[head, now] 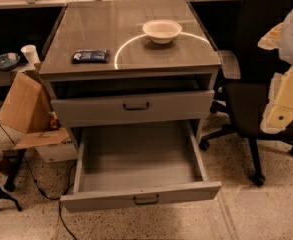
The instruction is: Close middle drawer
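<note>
The middle drawer (pixel 141 200) is pulled far out of the grey cabinet (pixel 131 66), toward the camera. It has a low front panel, a small dark handle (pixel 146 200) and an empty grey interior (pixel 138 156). Above it, the taller-fronted top drawer (pixel 133 107) stands slightly out. The lowest drawer is hidden under the open one. My gripper (pixel 282 104), a pale cream and white shape, is close to the camera at the right edge. It is well to the right of the cabinet, above the open drawer's level, and touches nothing.
A white bowl (pixel 162 30) and a dark blue packet (pixel 90 56) lie on the cabinet top. A black office chair (pixel 258 79) stands right of the cabinet. A cardboard box (pixel 28 109), a white cup (pixel 30 54) and floor cables (pixel 36 184) are at the left.
</note>
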{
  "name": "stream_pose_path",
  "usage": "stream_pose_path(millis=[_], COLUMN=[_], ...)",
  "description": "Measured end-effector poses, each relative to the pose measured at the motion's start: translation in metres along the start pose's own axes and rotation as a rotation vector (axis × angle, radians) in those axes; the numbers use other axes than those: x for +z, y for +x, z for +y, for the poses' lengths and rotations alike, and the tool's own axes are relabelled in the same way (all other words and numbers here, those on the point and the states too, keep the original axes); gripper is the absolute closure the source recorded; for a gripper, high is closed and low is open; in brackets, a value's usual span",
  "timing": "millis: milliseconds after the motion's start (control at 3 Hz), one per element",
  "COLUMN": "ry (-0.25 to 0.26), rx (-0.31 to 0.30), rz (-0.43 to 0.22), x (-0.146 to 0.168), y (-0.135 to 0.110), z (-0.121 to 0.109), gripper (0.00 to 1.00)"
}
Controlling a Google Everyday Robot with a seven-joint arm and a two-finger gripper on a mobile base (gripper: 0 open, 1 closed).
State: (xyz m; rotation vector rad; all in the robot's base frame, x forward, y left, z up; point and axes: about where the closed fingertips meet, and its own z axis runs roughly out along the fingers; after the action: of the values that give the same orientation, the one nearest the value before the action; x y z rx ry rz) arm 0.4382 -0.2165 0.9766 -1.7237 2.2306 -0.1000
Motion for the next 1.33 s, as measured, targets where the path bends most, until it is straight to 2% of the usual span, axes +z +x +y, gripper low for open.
stream_pose_path(millis=[667,1000,1333], ry=[0.013,0.019,-0.002], rx=[-0.004,-0.007,-0.006], rz=[-0.024,-0.071,-0.129], x=[0.006,0.030,0.074], y=[-0.004,-0.015,-0.030], z=[0.004,0.013,0.024], gripper=[0.00,0.00,0.17])
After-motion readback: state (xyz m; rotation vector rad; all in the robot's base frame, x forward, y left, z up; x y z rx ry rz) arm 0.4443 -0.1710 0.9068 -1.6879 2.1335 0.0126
